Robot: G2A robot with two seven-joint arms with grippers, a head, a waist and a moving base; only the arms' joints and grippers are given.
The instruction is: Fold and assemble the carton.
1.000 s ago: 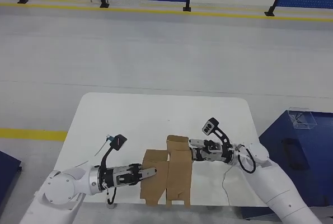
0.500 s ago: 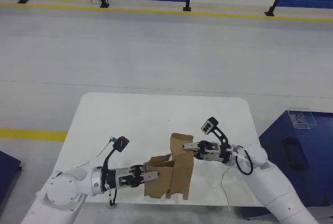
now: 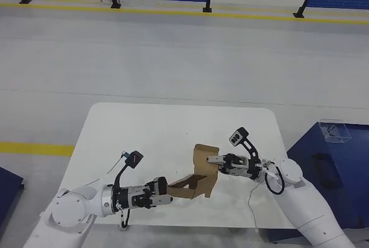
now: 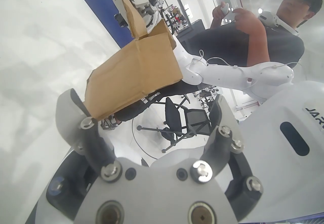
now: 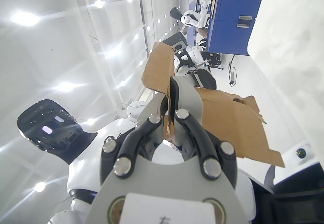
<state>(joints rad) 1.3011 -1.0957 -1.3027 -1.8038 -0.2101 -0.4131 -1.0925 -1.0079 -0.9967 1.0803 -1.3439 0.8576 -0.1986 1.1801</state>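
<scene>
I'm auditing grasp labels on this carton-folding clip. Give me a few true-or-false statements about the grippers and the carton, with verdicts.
1. The right gripper is shut on the carton. True.
2. The left gripper is clamped shut. False: it is open, with the carton's corner by one finger.
3. The carton lies flat at the table's far edge. False: it is partly opened, near the front edge, between the grippers.
4. A blue cabinet stands beside the table. True.

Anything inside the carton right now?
Nothing visible: in the top view the carton shows only shadowed cardboard and a patch of white table through its open end. The deeper part is covered by its own panels. The right gripper pinches a flap at the edge.
</scene>
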